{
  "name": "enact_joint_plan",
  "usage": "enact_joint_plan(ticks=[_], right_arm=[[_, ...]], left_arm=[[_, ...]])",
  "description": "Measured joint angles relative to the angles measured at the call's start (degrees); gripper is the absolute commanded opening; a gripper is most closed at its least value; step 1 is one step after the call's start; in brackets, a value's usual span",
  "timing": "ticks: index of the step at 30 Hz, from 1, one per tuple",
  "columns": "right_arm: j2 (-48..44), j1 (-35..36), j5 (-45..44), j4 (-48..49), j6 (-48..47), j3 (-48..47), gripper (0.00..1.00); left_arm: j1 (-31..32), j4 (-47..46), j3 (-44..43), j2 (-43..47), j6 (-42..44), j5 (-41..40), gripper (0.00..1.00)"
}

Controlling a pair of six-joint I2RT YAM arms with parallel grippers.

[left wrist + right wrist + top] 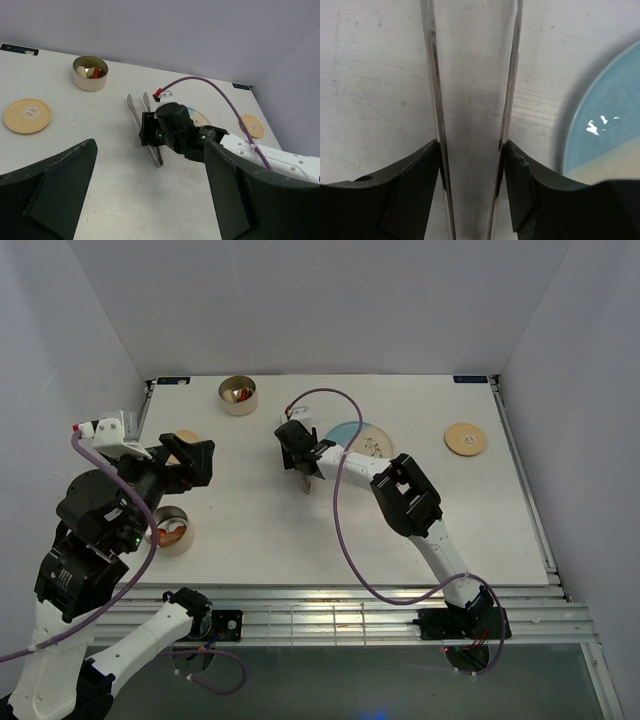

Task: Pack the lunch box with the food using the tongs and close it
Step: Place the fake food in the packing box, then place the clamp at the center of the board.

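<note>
Top view: right gripper (299, 454) at frame centre, clamped over the tongs (306, 486). Their joined end pokes out below it, and the plate (362, 437) is just right. Left gripper (196, 466) at mid-left, jaws spread wide, empty, well apart from the tongs.

Left wrist view: tongs' two arms reach up-left past the right gripper, at centre frame.

Right wrist view: both arms run top to bottom, with a finger (417, 185) touching each outer side.

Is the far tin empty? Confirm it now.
No, the far tin holds several food pieces, white, red and brown, in the left wrist view.
</note>
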State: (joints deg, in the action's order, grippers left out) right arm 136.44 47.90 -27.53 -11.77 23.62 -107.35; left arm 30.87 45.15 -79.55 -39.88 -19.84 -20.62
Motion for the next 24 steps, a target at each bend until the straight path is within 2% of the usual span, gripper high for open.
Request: enact_joint_plan(ticks=[3, 9, 14, 18, 21, 24], right_arm=[[-0.1, 0.3, -0.5, 1.5, -0.3, 1.2, 0.46], [-1.9, 0.0, 1.2, 2.1, -4.2, 3.1, 0.45], [-14.2, -3.1, 5.5, 1.4, -11.1, 11.2, 0.41], [-28.5, -9.4, 7.9, 3.0, -16.1, 17.5, 0.41], [-37.3, -17.4, 11.0, 6.3, -18.6, 23.0, 0.41], [-41.7, -26.7, 14.9, 8.9, -20.5, 29.7, 0.42]], left_arm=[[0.0, -0.3, 0.6, -1.2, -0.6, 0.3, 0.98], [0.0, -1.2, 1.4, -3.5, -1.4, 0.8, 0.98], [0.0, -3.7, 3.3, -3.8, -2.1, 2.3, 0.98], [0.0, -5.9, 6.3, -3.8, -3.2, 4.2, 0.98], [0.0, -9.1, 9.7, -3.6, -3.9, 7.3, 0.98], [0.0, -14.1, 15.3, -3.1, -5.0, 12.0, 0.98]])
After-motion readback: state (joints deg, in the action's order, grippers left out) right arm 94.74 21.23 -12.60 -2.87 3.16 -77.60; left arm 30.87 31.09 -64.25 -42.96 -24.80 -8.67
